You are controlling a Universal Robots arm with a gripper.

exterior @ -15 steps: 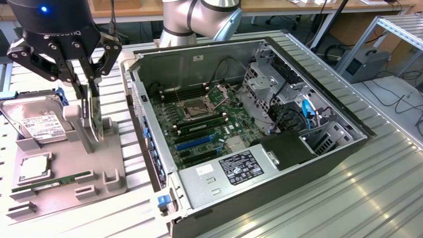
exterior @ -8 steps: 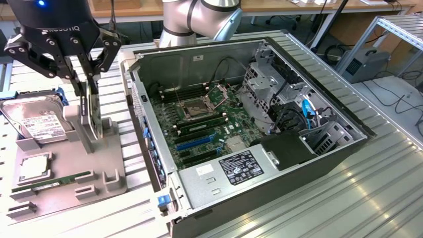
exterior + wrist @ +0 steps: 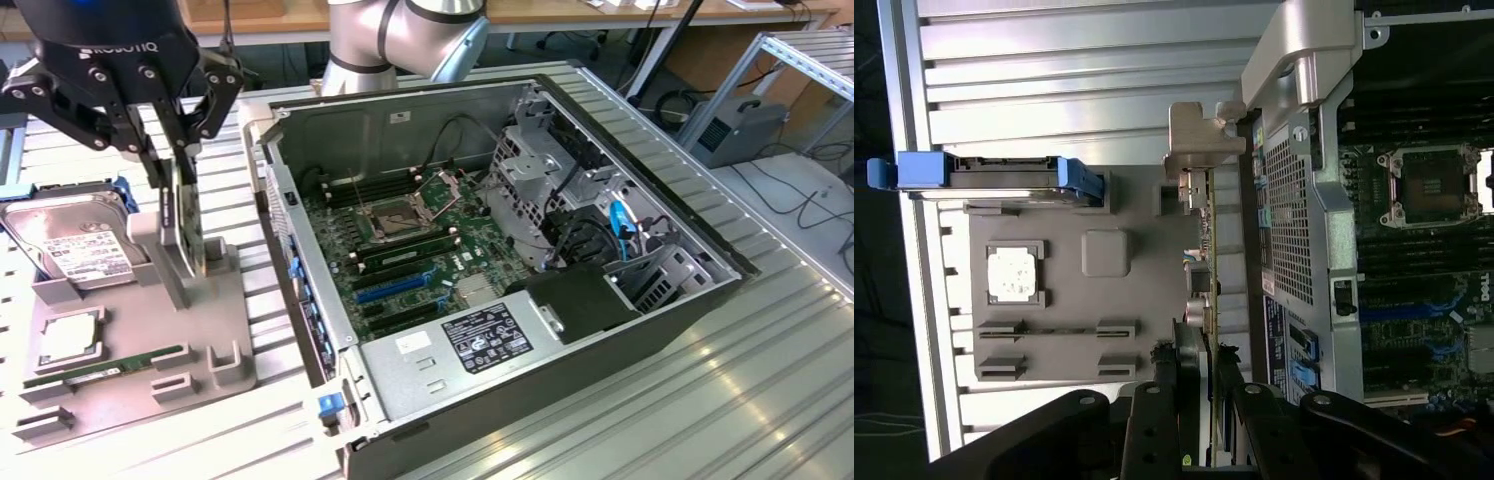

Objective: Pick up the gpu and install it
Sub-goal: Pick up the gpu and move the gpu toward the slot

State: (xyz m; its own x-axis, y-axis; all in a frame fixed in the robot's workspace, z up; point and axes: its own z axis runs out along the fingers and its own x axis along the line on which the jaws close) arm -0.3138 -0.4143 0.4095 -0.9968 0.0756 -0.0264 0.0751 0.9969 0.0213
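The gpu (image 3: 184, 215) hangs on edge above the grey holder tray (image 3: 220, 345) at the exterior view's left, its silvery bracket (image 3: 170, 240) facing away from the camera. My gripper (image 3: 171, 150) comes down on its top edge with a finger on each side, shut on the card. From the wrist, the gpu (image 3: 1206, 250) appears edge-on, running away from the gripper (image 3: 1204, 400), whose pads press both faces. The open computer case (image 3: 534, 250) lies to the exterior view's right with its motherboard (image 3: 400, 270) exposed and a blue expansion slot (image 3: 394, 285) bare.
A silver hard drive (image 3: 74, 245) with blue rails leans at the tray's back. A processor (image 3: 70, 340) and a green memory stick (image 3: 107, 365) lie in the tray's front pockets. The case wall (image 3: 287, 260) rises right beside the tray. Ribbed metal table (image 3: 694, 400) surrounds everything.
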